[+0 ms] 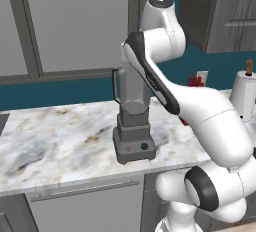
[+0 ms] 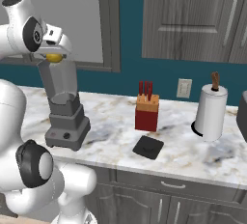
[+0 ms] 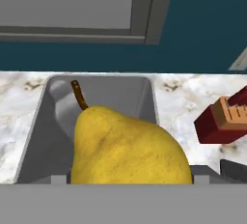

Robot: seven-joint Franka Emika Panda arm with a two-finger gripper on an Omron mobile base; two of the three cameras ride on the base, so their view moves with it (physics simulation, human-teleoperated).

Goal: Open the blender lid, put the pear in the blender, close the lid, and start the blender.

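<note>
1. Marble counter [image 2: 202, 158] running under teal wall and grey cabinets, carrying everything below.
2. White arm reaching up and over from the base, hand poised directly above the jar's open mouth.
3. Blender [image 2: 63, 114] upright on the counter, near the front edge, left of the other items in the right base view; jar uncovered, boxy base with red button and black knob facing forward.
4. Paper towel roll [image 2: 211, 111] upright on its holder, well to the right of the blender.
5. Red knife block [image 2: 147, 113] between blender and towel roll, near the wall.
6. Blender lid [image 2: 148, 147] flat on the counter, just in front of the knife block, well apart from the jar.
7. Gripper [image 2: 55, 54] at the jar rim; jaws set wide, with the pear between them; held or already free, cannot tell.
8. Pear [image 3: 128, 147] yellow, stem pointing away, right over the jar opening, seen at the rim in the right base view.
</note>
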